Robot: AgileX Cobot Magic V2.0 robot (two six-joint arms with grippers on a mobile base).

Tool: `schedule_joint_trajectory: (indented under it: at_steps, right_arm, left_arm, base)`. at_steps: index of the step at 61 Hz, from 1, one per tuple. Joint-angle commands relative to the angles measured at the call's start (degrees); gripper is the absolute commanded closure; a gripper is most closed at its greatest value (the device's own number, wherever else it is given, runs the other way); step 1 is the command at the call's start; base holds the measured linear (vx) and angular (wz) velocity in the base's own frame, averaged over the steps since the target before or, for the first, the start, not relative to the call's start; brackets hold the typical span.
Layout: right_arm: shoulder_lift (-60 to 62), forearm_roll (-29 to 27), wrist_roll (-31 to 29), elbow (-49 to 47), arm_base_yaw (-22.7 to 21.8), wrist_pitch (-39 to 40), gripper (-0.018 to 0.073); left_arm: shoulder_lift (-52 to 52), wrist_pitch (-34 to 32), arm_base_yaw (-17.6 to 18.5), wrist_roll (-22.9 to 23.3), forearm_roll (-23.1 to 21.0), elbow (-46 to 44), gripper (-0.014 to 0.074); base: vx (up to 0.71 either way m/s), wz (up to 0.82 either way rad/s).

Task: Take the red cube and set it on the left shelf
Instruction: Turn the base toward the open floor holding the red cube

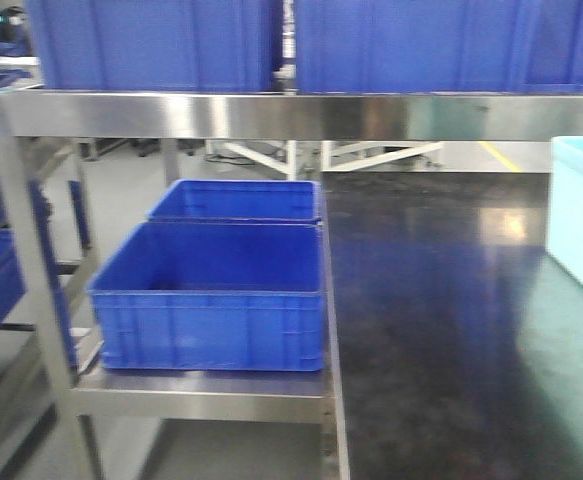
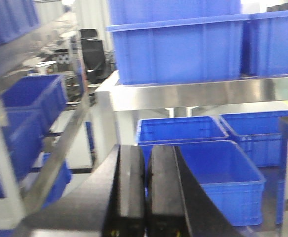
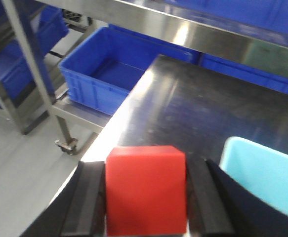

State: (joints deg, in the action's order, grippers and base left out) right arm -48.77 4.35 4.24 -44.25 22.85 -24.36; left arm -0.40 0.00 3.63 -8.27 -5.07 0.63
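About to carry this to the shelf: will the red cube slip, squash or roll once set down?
The red cube shows straight edges between the fingers of the right gripper, so it is probably stiff. Its faces look smooth, so it might slip if jolted. Flat sides: unlikely to roll when set down.

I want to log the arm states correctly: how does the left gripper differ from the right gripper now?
The left gripper is shut with nothing between its fingers; the right gripper is shut on the red cube. The left gripper faces the left shelf and its blue crates; the right gripper hangs at the black table's edge. Both have black fingers.
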Motion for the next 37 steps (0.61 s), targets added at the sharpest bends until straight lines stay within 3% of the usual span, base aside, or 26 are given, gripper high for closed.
schedule_joint_trajectory:
  at_steps: [1,37]
  right_arm:
    - [0.30,0.72,-0.36,-1.74,0.07,4.44,0.0501]
    - [0.30,0.72,-0.36,-1.74,0.07,4.44,0.0501]
  left_arm:
    - [0.40,-4.78,0.27,-0.03,-0.53,1.26,0.0491]
    - [0.47,-4.78,0.27,-0.03,-0.53,1.26,0.0491]
  base:
    - [-0.14,-0.06]
    - [-0.14,0.39]
